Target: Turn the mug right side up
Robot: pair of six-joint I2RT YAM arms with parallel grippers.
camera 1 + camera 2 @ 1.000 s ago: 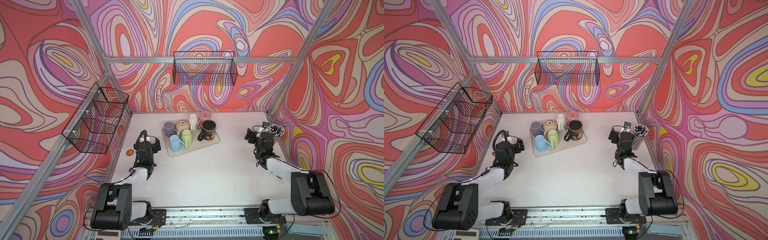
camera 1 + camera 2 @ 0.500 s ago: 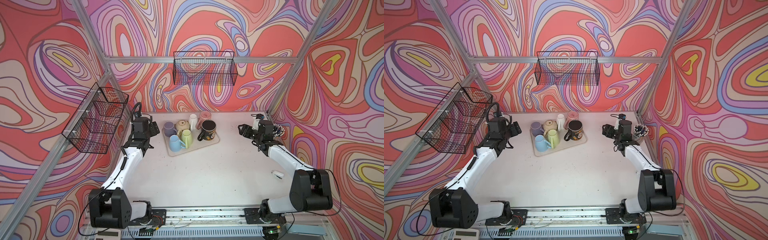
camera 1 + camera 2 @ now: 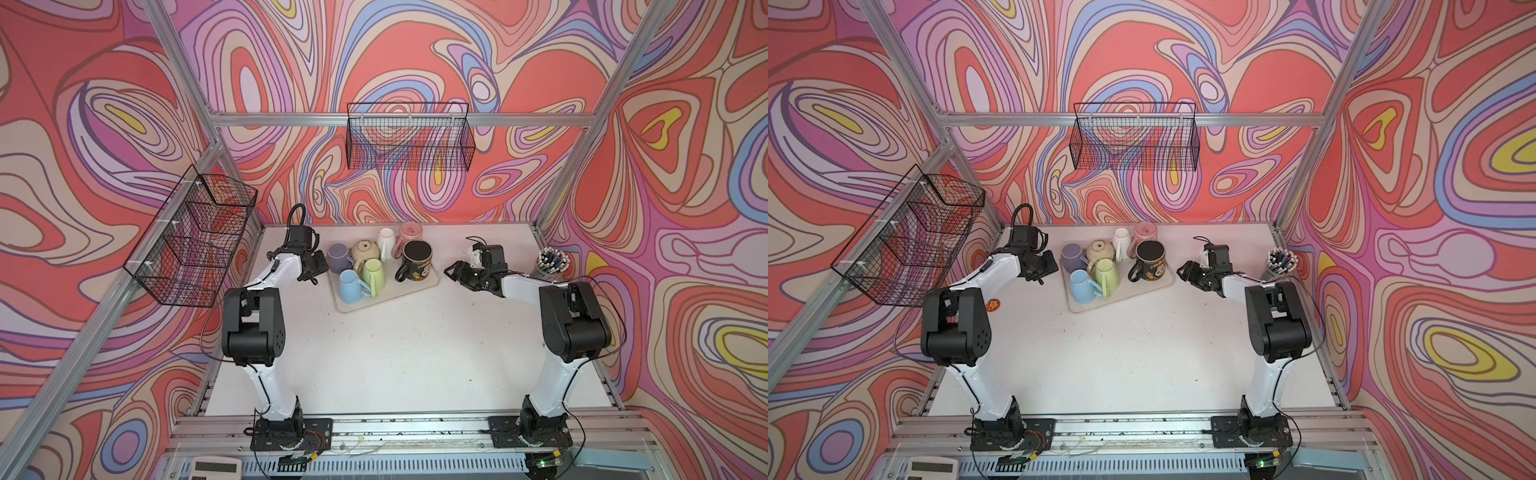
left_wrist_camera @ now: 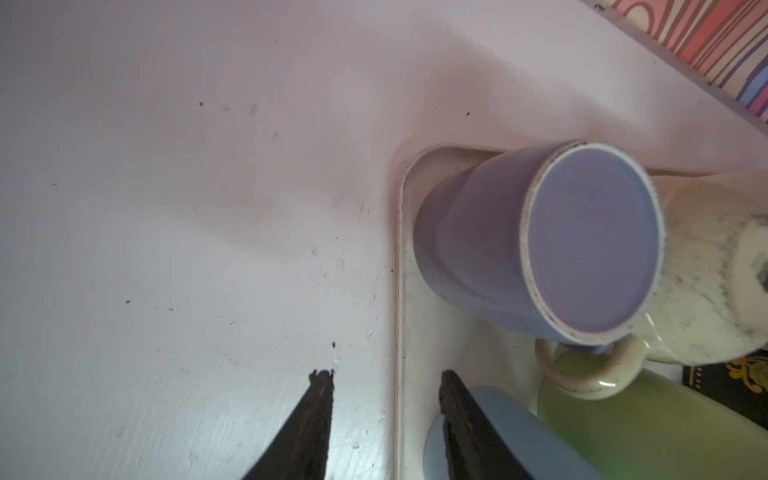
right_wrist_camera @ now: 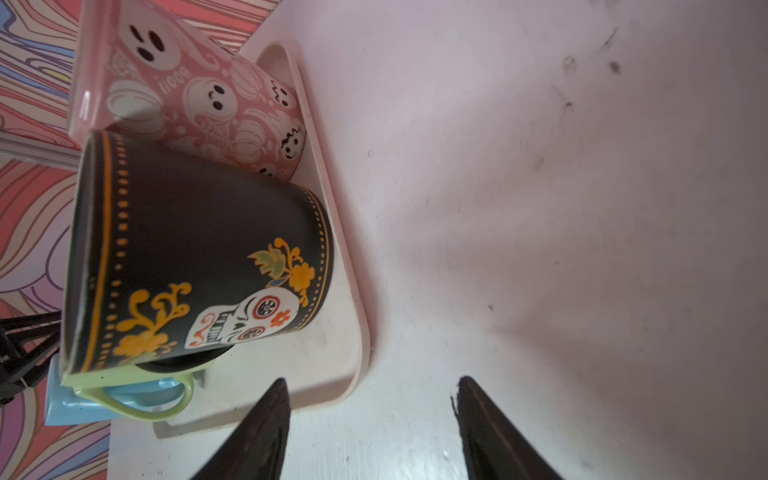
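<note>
Base up, the purple mug (image 4: 582, 249) (image 3: 337, 253) (image 3: 1071, 252) stands at the far left corner of the tray (image 3: 415, 291), its flat underside and pale unglazed ring facing the left wrist camera (so it is upside down). In both top views it sits closest to the left arm. Pressed close on its right is a cream mug (image 3: 365, 250), also bottom-up, and nearer the front edge stand a blue mug (image 3: 348, 284) and a green mug (image 3: 374, 272). A white mug (image 3: 385, 239) and a pink mug (image 3: 409, 230) fill the back, and a black mug (image 3: 417, 259) with a skull design stands upside down at the right end, its dark base showing. The left gripper (image 4: 384, 378) hangs just beside the tray's left edge, near the purple mug but apart from it; its fingers are spread with nothing between them, one over the table (image 3: 395, 353) and one over the tray rim in front of the blue mug. The right gripper (image 5: 372, 384) hovers off the tray's right edge, near the black mug, fingers likewise apart and empty. A pen cup (image 3: 550, 262) stands by the right wall.
</note>
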